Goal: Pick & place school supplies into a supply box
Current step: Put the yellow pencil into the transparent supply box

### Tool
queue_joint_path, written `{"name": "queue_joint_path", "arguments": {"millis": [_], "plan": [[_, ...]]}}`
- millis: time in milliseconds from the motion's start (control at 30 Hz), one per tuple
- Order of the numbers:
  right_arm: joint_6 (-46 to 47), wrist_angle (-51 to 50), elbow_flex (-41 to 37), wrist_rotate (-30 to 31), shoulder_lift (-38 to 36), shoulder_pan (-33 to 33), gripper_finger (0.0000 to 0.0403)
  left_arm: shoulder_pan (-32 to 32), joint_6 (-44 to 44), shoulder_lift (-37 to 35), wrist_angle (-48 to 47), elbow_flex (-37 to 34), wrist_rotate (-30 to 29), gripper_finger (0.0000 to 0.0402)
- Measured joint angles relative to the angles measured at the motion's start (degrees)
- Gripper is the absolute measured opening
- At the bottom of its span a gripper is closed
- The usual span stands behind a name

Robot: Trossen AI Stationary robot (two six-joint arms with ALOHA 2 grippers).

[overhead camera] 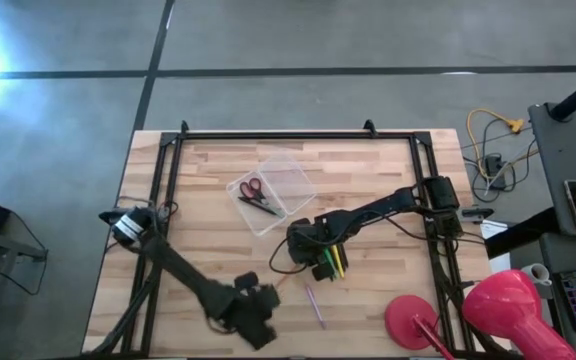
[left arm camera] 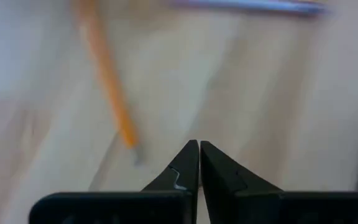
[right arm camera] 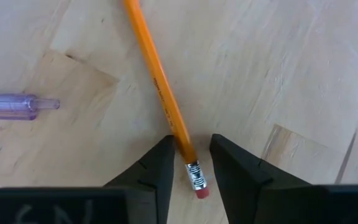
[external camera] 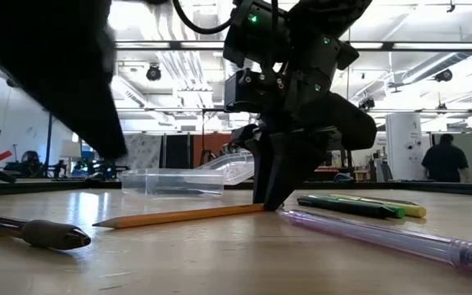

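Note:
The clear supply box [overhead camera: 276,190] lies at the table's middle far side, with the red-handled scissors [overhead camera: 251,189] and a black pen in it. An orange pencil [right arm camera: 160,87] lies flat on the table. My right gripper [right arm camera: 190,155] is open, pointing down, with a finger on either side of the pencil just ahead of its eraser [right arm camera: 199,186]. Green and yellow pens [external camera: 359,206] lie beside it, and a purple pen [overhead camera: 314,305] lies nearer the front. My left gripper [left arm camera: 199,152] is shut and empty, close to the pencil's tip [left arm camera: 129,140]. My right gripper stands astride the orange pencil near its eraser end [right arm camera: 182,140], fingers pointing down and lying across it. One finger [right arm camera: 163,155] is close against the pencil's side, and the other stands apart. I cannot tell whether it touches. The pencil lies flat on the table.
A red round-based object [overhead camera: 415,322] and a pink thing [overhead camera: 513,300] are at the table's near right corner. A black frame [overhead camera: 268,135] runs round the table. A dark pen-like thing [external camera: 31,232] lies near the low camera.

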Motion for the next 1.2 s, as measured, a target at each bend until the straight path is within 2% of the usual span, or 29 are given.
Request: {"name": "queue_joint_path", "arguments": {"millis": [67, 167, 433, 933, 1200], "plan": [[0.1, 0.1, 0.0, 0.0, 0.0, 0.0, 0.0105, -1.8, 10.6, 0.0, 0.1, -0.1, -4.8, 0.0], [0.2, 0.2, 0.0, 0.1, 0.0, 0.0, 0.0102, -2.6, 22.5, 0.0, -2.7, -1.4, -6.6, 0.0], [2.5, 0.4, 0.0, 0.2, 0.0, 0.0, 0.0101, -0.3, 31.7, 0.0, 0.3, -5.6, -4.7, 0.0], [3.2, 0.4, 0.1, 0.1, 0.0, 0.0, 0.0096, 0.3, 33.1, 0.0, 3.5, -8.7, -4.3, 0.0], [3.2, 0.4, 0.1, 0.1, 0.0, 0.0, 0.0107, 0.7, 33.2, 0.0, 5.8, -9.3, -4.7, 0.0]]}}
